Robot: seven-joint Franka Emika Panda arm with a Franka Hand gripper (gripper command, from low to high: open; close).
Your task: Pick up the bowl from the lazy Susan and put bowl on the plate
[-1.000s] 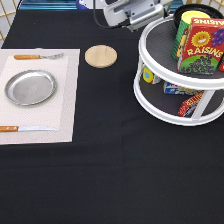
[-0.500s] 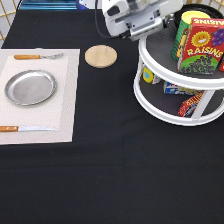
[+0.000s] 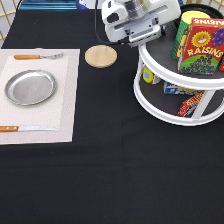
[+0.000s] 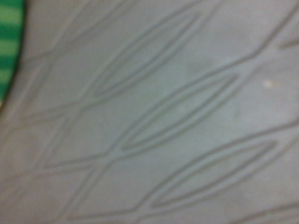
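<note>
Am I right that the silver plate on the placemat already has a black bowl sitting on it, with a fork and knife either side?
Not quite. The exterior view shows the plate bare, with no bowl on it. It does lie on the placemat, with the fork and knife either side.

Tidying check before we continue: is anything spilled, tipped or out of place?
Nothing stands out. The plate lies flat on its mat, the raisin box stands upright on the lazy Susan, and the gripper hangs over its top shelf's edge.
</note>
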